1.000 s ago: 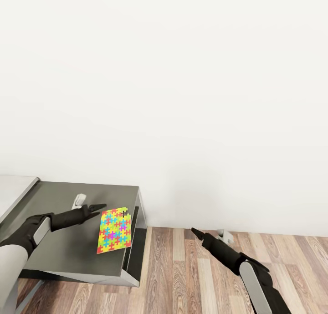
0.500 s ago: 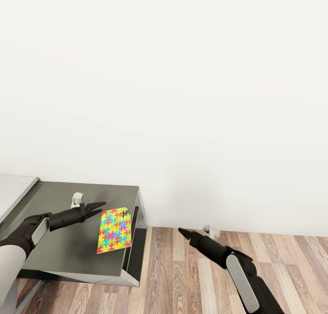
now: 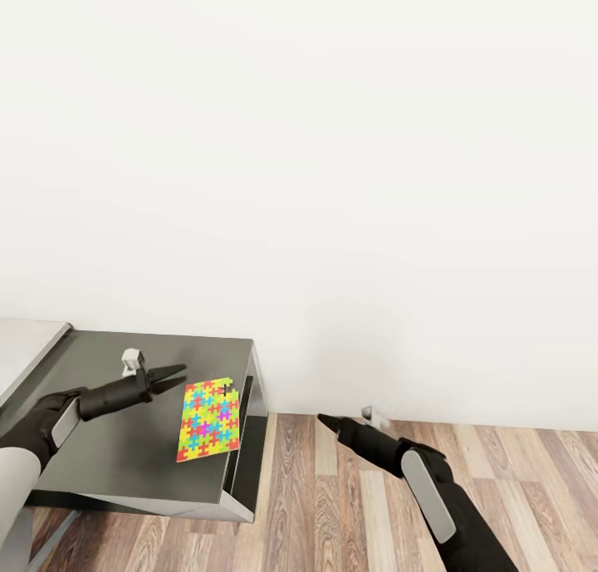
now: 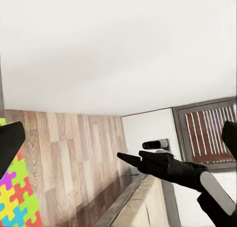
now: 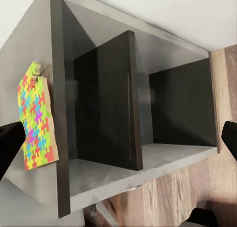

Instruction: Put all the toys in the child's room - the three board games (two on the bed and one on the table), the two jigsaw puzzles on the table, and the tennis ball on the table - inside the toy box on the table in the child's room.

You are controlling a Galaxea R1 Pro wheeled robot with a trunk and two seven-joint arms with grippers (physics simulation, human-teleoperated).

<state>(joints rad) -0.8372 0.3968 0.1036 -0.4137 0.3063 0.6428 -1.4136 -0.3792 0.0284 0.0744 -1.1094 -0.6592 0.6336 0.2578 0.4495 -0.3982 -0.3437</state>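
Lying flat on the lower dark grey top [image 3: 124, 439], one jigsaw puzzle [image 3: 208, 419] sat close to that top's right edge, its right side nearly at the lip above the open shelf unit [image 5: 148, 123] below. The left gripper [image 3: 173, 373] hovered just to the left of the puzzle's far corner, a little above the surface; in the head view its fingers stood parted in an open V, and the left wrist view showed one dark fingertip [image 4: 11, 138] at each side of the picture, so the jaws seemed parted, with nothing between them. The right gripper [image 3: 325, 421] hung out over the wood-plank floor [image 3: 332, 506], well apart from the puzzle to the right, pointing back toward the shelf unit; its fingertips stood wide at the two sides of the right wrist view, empty. A strip of the paler table [image 3: 25, 352] showed at the far left.

The risk I judged greatest was the board itself: lying flat, it offered only its side edge to pinch, and a sideways nudge from the left gripper could slide it off the right edge to the floor. A hard pinch might also buckle or separate the interlocking pieces
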